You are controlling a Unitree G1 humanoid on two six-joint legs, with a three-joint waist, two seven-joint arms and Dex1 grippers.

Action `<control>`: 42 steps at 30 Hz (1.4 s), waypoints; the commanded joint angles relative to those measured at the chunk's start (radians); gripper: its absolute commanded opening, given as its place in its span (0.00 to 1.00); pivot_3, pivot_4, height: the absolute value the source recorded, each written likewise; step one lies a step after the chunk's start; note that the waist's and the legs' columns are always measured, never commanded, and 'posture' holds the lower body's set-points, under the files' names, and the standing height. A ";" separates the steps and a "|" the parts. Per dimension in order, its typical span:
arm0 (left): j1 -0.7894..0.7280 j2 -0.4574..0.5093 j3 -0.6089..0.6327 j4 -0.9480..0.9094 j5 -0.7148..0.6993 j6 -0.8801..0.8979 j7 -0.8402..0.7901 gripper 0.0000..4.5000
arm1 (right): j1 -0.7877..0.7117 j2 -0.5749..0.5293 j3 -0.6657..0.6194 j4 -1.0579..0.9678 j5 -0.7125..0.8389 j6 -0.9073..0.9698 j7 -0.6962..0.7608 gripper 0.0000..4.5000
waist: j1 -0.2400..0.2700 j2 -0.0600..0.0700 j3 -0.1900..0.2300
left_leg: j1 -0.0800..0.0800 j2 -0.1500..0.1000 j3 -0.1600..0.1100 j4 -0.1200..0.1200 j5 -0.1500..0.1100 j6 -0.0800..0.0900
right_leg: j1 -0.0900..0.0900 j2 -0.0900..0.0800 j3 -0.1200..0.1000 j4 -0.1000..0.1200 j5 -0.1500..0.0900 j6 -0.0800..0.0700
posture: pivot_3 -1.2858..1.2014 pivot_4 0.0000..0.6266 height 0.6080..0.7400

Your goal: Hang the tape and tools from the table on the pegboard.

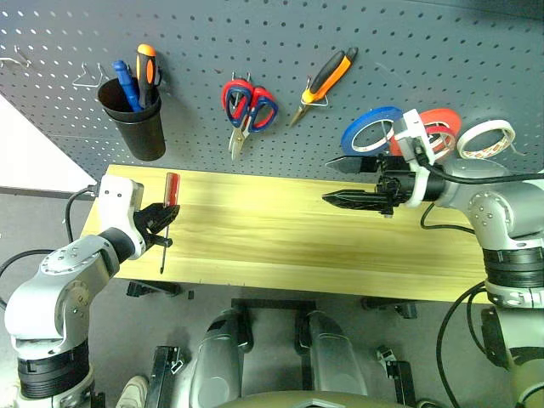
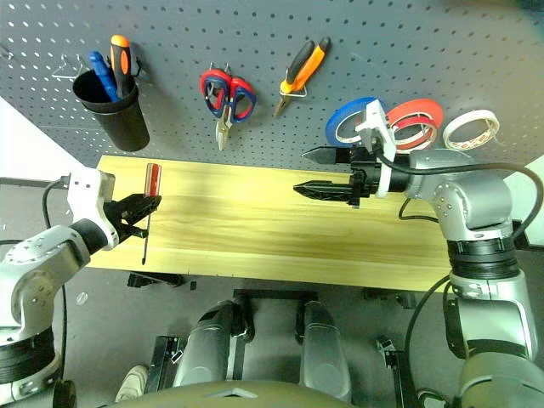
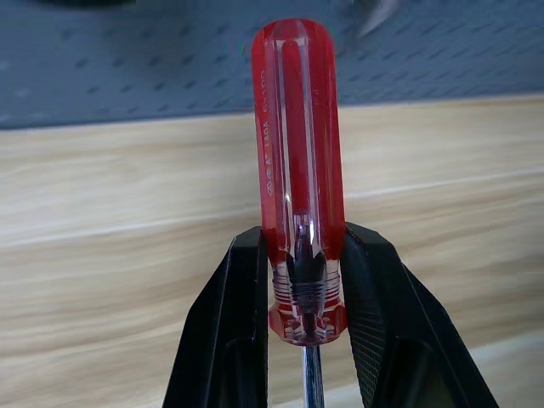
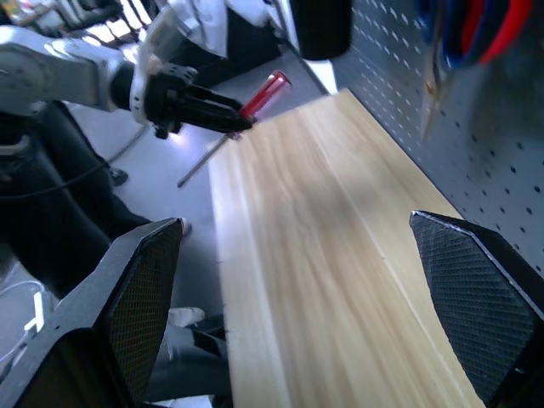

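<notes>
Cup on the board: a black plastic cup [image 1: 134, 119] hangs at the upper left of the dark grey perforated pegboard [image 1: 280, 34], with a blue-handled screwdriver [image 1: 126, 83] and an orange-handled screwdriver [image 1: 147, 70] standing in it.
Left gripper: the left gripper [image 1: 161, 219], at the left of the frame over the near left corner of the light yellowish wooden table [image 1: 280, 242], is clenched on the slim red-handled screwdriver [image 1: 169, 204].
Screwdriver hold: in the left wrist view the two black fingers [image 3: 223, 331] pinch the clear red handle [image 3: 299, 161] near its collar, handle end up and steel shaft pointing down between them.
Screwdriver place: it is clear of the tabletop, carried in the air, well below the cup.
Middle of the board: red-handled scissors [image 1: 246, 109] and orange-and-black pliers [image 1: 325, 83] hang on wire hooks at upper centre.
Right gripper: the right gripper [image 1: 342, 180], right of centre, points toward the left of the frame with its jaws spread wide and nothing between them.
Tapes: a blue roll [image 1: 371, 129], a red-orange roll [image 1: 432, 129] and the thin whitish ring of tape [image 1: 486, 138] hang at the upper right of the board.
Step in hand: judging from this, hanging the screwdriver is the step under way, and it looks like the last item left to put up.
Next move: the left arm needs to lift toward the upper left and bring the shaft tip over the cup's mouth, then lower it in before letting go.
Care: the pinch sits low on the handle, so the tool could swing; a steady upright carry seems wise.
</notes>
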 commanded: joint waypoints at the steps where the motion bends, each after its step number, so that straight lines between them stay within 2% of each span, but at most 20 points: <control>1: -0.018 0.058 0.040 -0.046 -0.075 -0.069 -0.090 0.19 | -0.028 -0.016 -0.083 -0.040 0.076 0.006 0.005 1.00 | 0.000 0.001 -0.015 | 0.000 0.000 0.000 0.000 0.000 0.000 | 0.000 0.000 0.000 0.000 0.000 0.000 | 0.50 0.18 0.92; 4: -0.069 0.110 0.025 -0.016 -0.086 -0.118 -0.125 0.19 | -0.062 -0.009 -0.104 -0.026 0.095 0.008 -0.016 1.00 | 0.000 0.002 -0.034 | 0.001 0.000 0.000 0.000 0.000 0.000 | 0.000 0.001 0.000 0.000 0.000 -0.001 | 0.50 0.15 0.92; 11: -0.412 0.177 -0.017 0.130 -0.103 -0.188 -0.124 0.19 | -0.117 0.015 -0.111 0.007 0.106 -0.006 -0.051 1.00 | 0.001 0.001 -0.064 | 0.001 0.001 0.000 0.002 0.003 -0.005 | 0.002 0.005 0.000 0.000 0.001 0.000 | 0.50 0.13 0.92; 15: -0.632 0.184 -0.054 0.247 -0.112 -0.196 -0.109 0.19 | -0.129 0.037 -0.101 0.002 0.113 -0.007 -0.064 1.00 | 0.001 0.001 -0.068 | 0.005 0.004 0.001 0.005 0.003 -0.005 | 0.007 0.010 0.000 0.001 0.000 0.001 | 0.49 0.13 0.92; 20: -0.752 0.192 -0.095 0.417 -0.013 -0.339 -0.093 0.19 | -0.122 0.041 -0.106 -0.011 0.120 -0.005 -0.077 1.00 | -0.003 0.005 -0.071 | 0.016 0.005 0.001 0.004 0.002 -0.004 | 0.018 0.010 0.000 0.000 0.000 0.001 | 0.49 0.13 0.92; 23: -0.812 0.183 -0.120 0.526 0.058 -0.431 -0.061 0.19 | -0.122 0.042 -0.109 -0.009 0.110 -0.015 -0.095 1.00 | -0.003 0.006 -0.073 | 0.017 0.005 0.001 0.004 0.002 -0.004 | 0.018 0.010 0.000 0.001 0.000 0.001 | 0.49 0.13 0.92; 31: -0.814 0.179 -0.174 0.692 0.194 -0.645 -0.045 0.19 | -0.094 0.033 -0.110 -0.029 0.112 -0.020 -0.116 1.00 | -0.003 0.006 -0.073 | 0.016 0.005 0.001 0.005 0.002 -0.004 | 0.017 0.010 0.000 0.002 0.000 0.001 | 0.48 0.15 0.92; 42: -0.722 0.165 -0.158 0.754 0.238 -0.763 -0.042 0.19 | -0.085 0.004 -0.083 -0.039 0.071 -0.042 -0.108 1.00 | -0.004 0.006 -0.073 | 0.016 0.005 0.001 0.007 0.002 -0.004 | 0.017 0.010 0.001 0.004 0.000 0.001 | 0.48 0.16 0.92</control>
